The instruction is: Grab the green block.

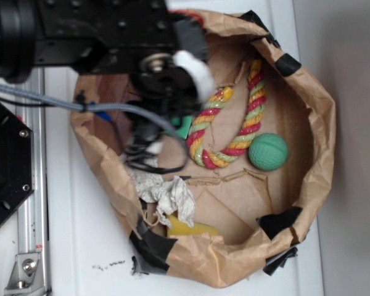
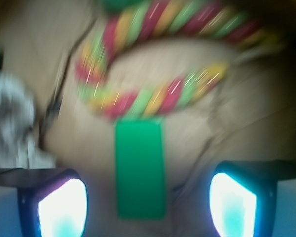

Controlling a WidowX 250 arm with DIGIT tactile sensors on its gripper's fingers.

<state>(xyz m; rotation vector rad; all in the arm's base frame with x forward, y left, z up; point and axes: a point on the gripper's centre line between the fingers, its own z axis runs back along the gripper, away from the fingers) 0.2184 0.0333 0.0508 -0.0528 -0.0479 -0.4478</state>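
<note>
In the wrist view the green block (image 2: 140, 168), a flat mid-green slab, lies lengthwise on brown paper between my two fingers. My gripper (image 2: 148, 210) is open, with wide gaps on both sides of the block. The fingertips (image 2: 61, 207) are lit bright white-cyan and do not touch it. In the exterior view only a small green corner of the block (image 1: 184, 127) shows beside the black arm (image 1: 160, 74), which hides the fingers.
A red-yellow-green twisted rope (image 1: 228, 123) curls just beyond the block's far end (image 2: 153, 94). A round green ball (image 1: 268, 152) sits right of it. Crumpled pale paper (image 1: 166, 194) and a yellow item (image 1: 188, 228) lie nearby. Brown paper walls (image 1: 314, 123) ring everything.
</note>
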